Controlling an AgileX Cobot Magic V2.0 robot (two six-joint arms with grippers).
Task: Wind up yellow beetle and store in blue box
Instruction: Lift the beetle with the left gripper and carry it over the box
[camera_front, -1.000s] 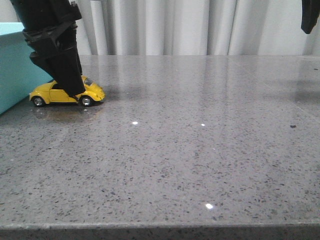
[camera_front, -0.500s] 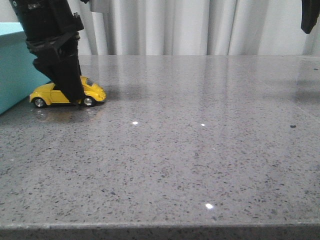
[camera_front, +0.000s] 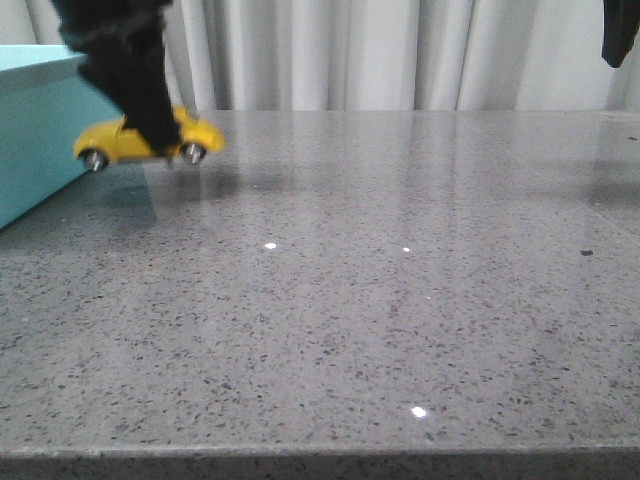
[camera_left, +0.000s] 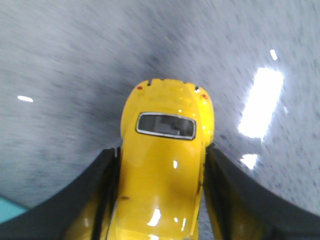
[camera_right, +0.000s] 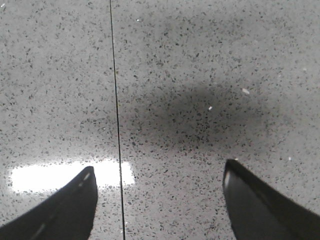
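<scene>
My left gripper (camera_front: 160, 140) is shut on the yellow beetle (camera_front: 200, 138) and holds it in the air a little above the grey table, just right of the blue box (camera_front: 30, 130) at the far left. In the left wrist view the beetle (camera_left: 165, 150) sits between the two black fingers (camera_left: 95, 200), roof and dark window facing the camera; the gripper (camera_left: 161, 160) grips its sides. My right gripper (camera_right: 159, 175) is open and empty above bare table; only a dark tip of it (camera_front: 620, 30) shows at the top right in the front view.
The grey speckled table (camera_front: 380, 300) reaches to its front edge at the bottom. A thin seam (camera_right: 116, 120) runs through the table under the right gripper. White curtains (camera_front: 400, 50) hang behind.
The left gripper has lifted the yellow beetle off the table and carried it upward. The right arm has not moved.
</scene>
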